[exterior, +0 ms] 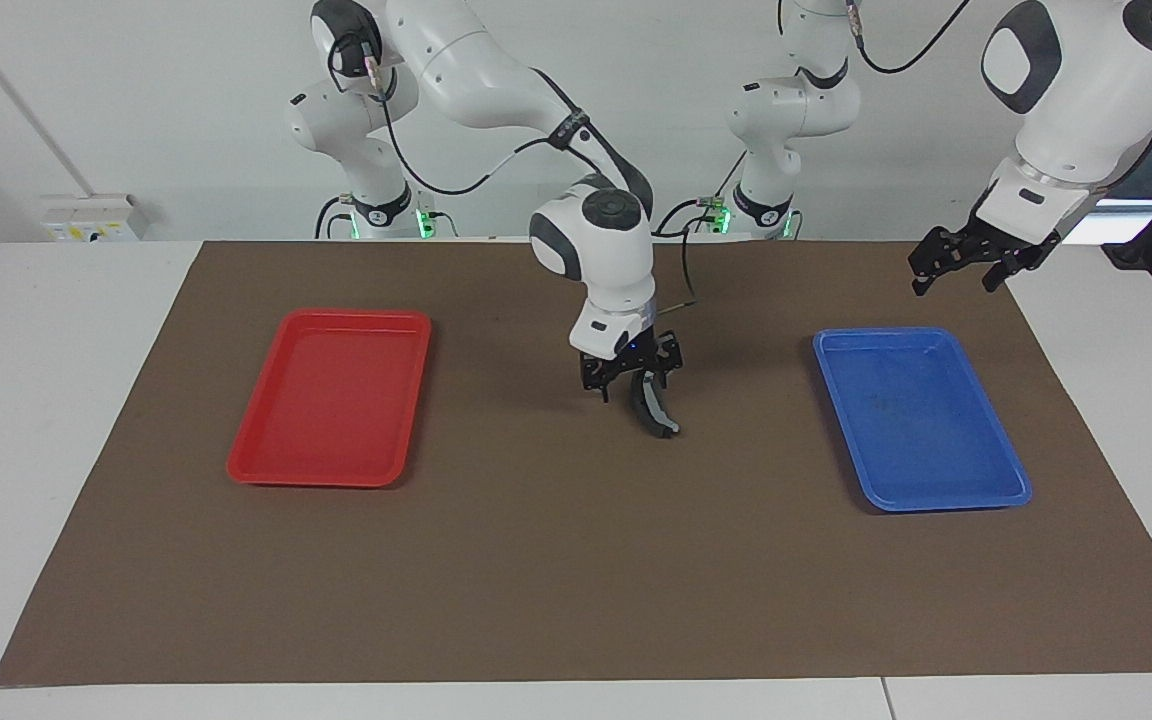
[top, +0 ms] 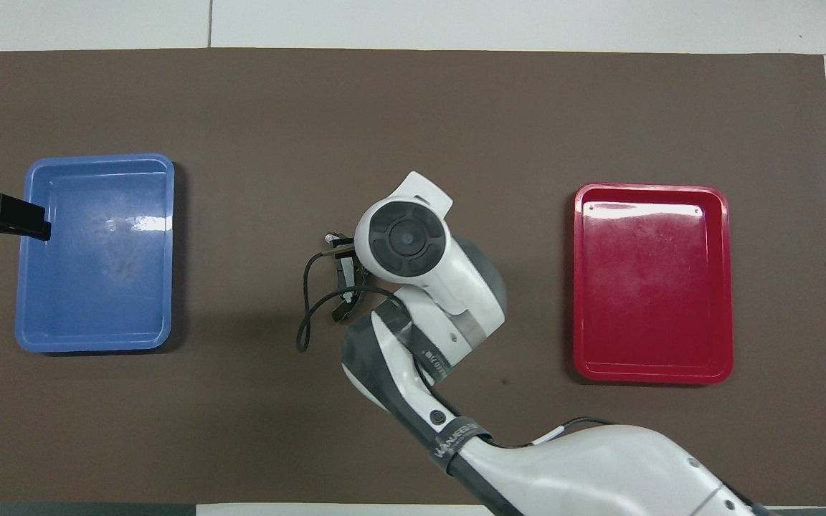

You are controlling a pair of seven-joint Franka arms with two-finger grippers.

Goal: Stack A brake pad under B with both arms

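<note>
Brown mat [exterior: 576, 560] covers the table's working area. On it I log two trays: a red tray [exterior: 254, 462] toward the right arm's end and a blue tray [exterior: 1011, 488] toward the left arm's end, well apart, both with nothing in them.

Right gripper [exterior: 628, 385] is over the middle of the mat, between the two trays, arm bent down steeply from its base. Its fingers look spread, one prong to each side; the pad below sits by one prong and I cannot confirm any contact with it.

B [exterior: 653, 408], the black crescent pad with the light strip along its edge, lies on the mat directly under that gripper, its lower tip pointing away from the robots. In the overhead view most of it shows beside the right arm's wrist, so I place it from both views.

A brake pad: I cannot make out a separate short grey pad in either view; if it lies beneath B, it is hidden.

Left gripper [exterior: 966, 262] hangs in the air with fingers spread, holding nothing, above the blue tray's outer long side. In the overhead view its fingertips [top: 22, 222] overlap the tray's rim.
</note>
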